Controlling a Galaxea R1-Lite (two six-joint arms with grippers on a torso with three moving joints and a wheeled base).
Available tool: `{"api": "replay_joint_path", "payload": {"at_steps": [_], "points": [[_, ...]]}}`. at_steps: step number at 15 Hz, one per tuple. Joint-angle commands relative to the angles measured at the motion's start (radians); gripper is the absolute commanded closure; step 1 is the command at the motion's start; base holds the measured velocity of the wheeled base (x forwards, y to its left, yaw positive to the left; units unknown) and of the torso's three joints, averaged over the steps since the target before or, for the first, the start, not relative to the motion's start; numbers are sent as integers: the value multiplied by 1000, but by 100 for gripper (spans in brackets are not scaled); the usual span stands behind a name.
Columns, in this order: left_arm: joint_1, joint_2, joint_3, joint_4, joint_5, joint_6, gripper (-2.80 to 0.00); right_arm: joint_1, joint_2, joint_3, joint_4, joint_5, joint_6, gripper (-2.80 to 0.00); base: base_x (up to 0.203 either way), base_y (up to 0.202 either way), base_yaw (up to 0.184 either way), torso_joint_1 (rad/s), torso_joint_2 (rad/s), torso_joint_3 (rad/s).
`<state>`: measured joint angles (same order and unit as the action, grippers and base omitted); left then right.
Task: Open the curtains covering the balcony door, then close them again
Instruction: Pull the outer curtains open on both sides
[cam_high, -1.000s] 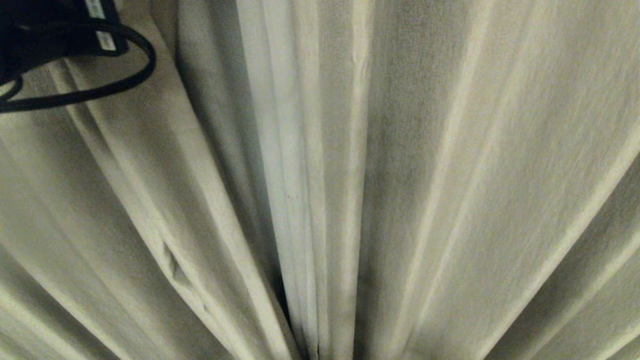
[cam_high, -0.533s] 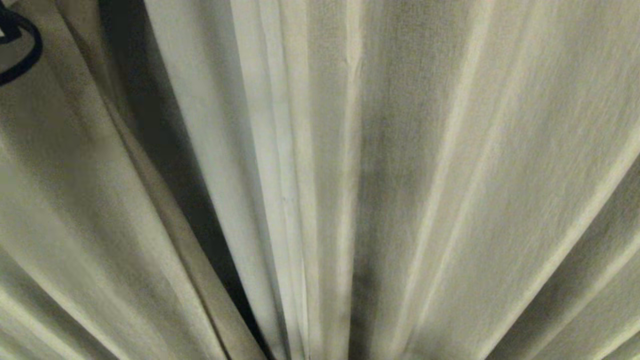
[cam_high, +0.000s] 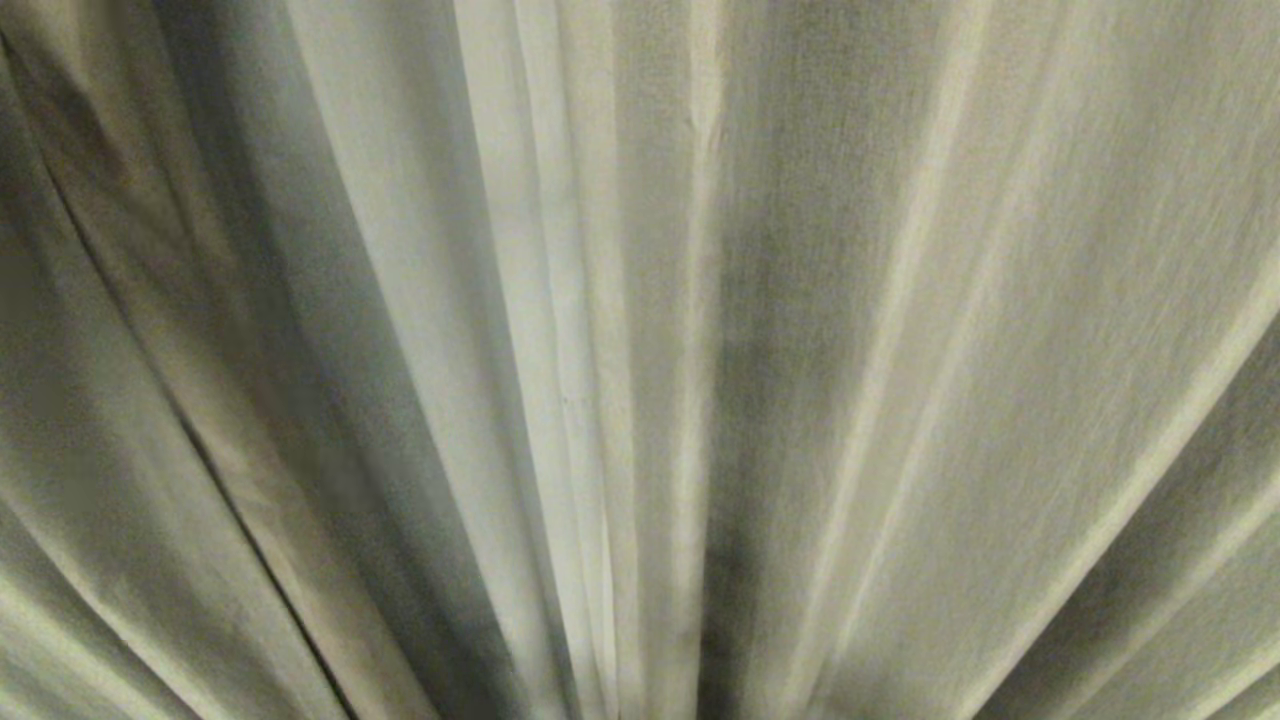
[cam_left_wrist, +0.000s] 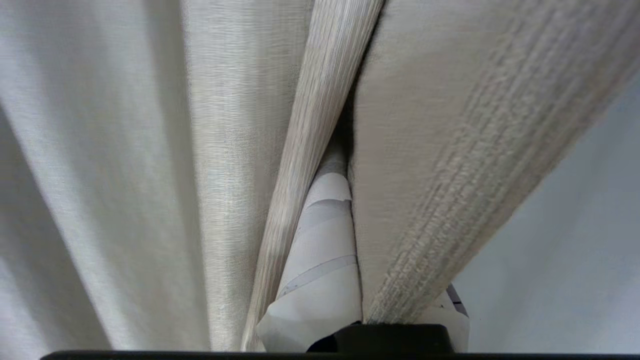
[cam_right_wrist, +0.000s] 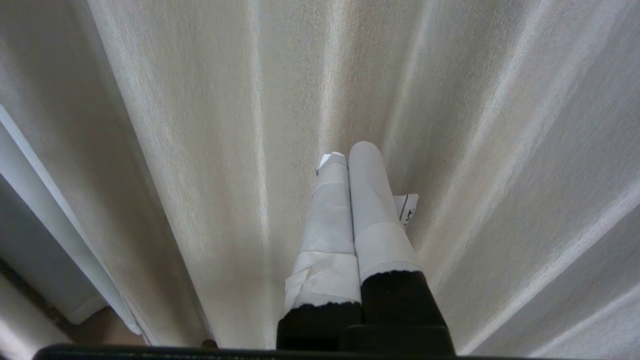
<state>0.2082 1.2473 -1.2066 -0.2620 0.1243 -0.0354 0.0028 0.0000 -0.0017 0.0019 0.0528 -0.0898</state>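
Gripping a fold of the curtains (cam_left_wrist: 415, 165), our left gripper (cam_left_wrist: 357, 270) sits nearest the lens in its wrist view, its taped fingers (cam_left_wrist: 320, 280) clenched with the hemmed edge of one panel pinched between them, cloth draped over both sides so only the inner finger shows well. We judge that grip is there to drag the panel sideways along its rail, which fits either pulling it open or drawing it shut; which of the two we cannot say from here. The wrist points up into the pleats, and beyond the hem a pale plain surface shows, too vague to name. Over on the other side, our right gripper (cam_right_wrist: 352, 215) hangs idle, its two taped fingers (cam_right_wrist: 325, 220) pressed tight together on nothing, tips just short of or brushing the hanging fabric; we can't tell which. A white strip (cam_right_wrist: 50, 200) and a patch of floor (cam_right_wrist: 105, 325) peek past that panel's edge. Farther out, the head view is filled edge to edge with cream pleats (cam_high: 800, 350), a dark crease (cam_high: 180, 430) slanting down the left side where the cloth bunches. No arm shows there, and the balcony door is wholly hidden behind the fabric.
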Motion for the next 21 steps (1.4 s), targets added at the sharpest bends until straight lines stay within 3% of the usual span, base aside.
{"api": "replay_joint_path", "payload": {"at_steps": [1,3,8,12,18,21], "points": [[62,51,1,3,-18,-3,0,0,1,0,1,1,-1,0,0,0,0,0,0,0],[104,82,1,4,-23,-11,0,0,2,0,0,1,-1,0,0,0,0,0,0,0],[159,136,-2,127,-22,-157,0,0,2,0,0,1,-1,0,0,0,0,0,0,0],[260,165,-6,132,-25,-158,0,0,2,0,0,1,-1,0,0,0,0,0,0,0],[319,200,-65,106,-28,-155,0,0,2,0,0,1,-1,0,0,0,0,0,0,0],[379,237,-95,44,-75,-155,0,0,1,0,1,1,-1,0,0,0,0,0,0,0]]}}
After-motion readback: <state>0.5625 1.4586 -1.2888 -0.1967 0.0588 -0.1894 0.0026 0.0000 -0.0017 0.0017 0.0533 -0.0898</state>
